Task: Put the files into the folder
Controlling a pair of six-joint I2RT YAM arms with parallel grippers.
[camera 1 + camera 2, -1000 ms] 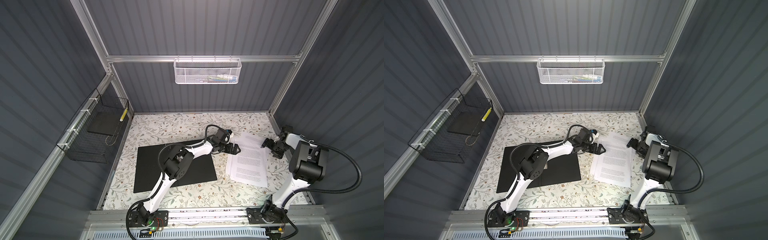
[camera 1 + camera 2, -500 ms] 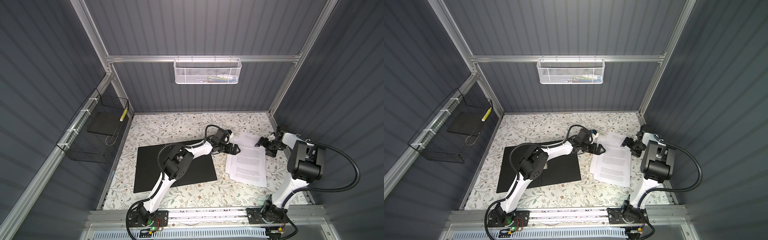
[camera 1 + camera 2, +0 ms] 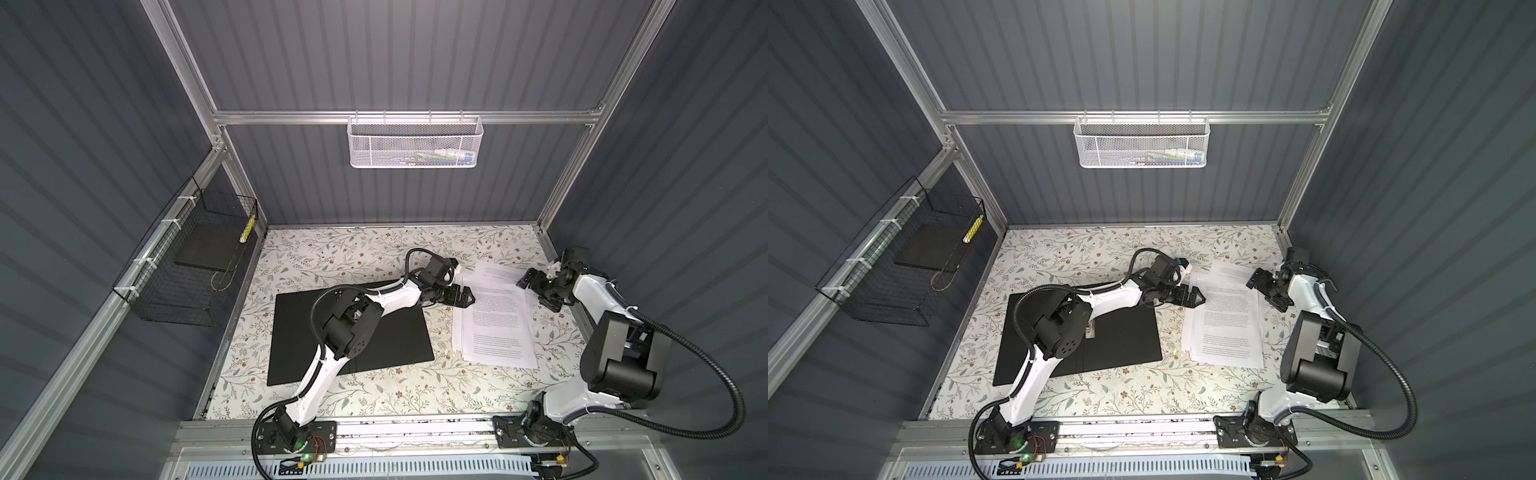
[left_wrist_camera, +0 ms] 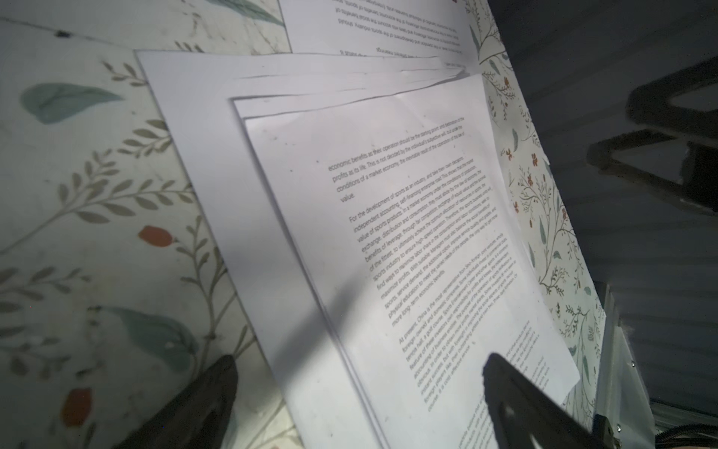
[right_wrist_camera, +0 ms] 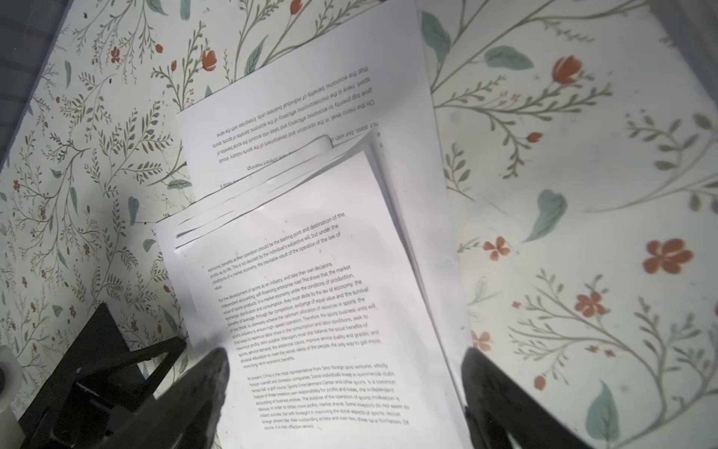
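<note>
The files (image 3: 494, 324) (image 3: 1225, 328) are a loose, fanned stack of printed white sheets on the floral table, right of centre, with one sheet skewed toward the back. The folder (image 3: 395, 340) (image 3: 1121, 345) lies open to their left, black inside up, partly under the left arm. My left gripper (image 3: 468, 298) (image 3: 1200, 297) (image 4: 357, 365) is open, straddling the stack's near-left edge. One of its fingers is over the table, the other over the files (image 4: 388, 233). My right gripper (image 3: 537, 292) (image 3: 1265, 295) (image 5: 344, 357) is open over the far-right edge of the files (image 5: 311, 272).
A black wire basket (image 3: 187, 270) on the left wall holds a plain black slab (image 3: 208, 249). A white mesh basket (image 3: 415, 145) hangs on the back wall. Aluminium frame posts and rails edge the table.
My right gripper has risen over the far-right edge of the sheets. The left arm and the folder have not moved.
</note>
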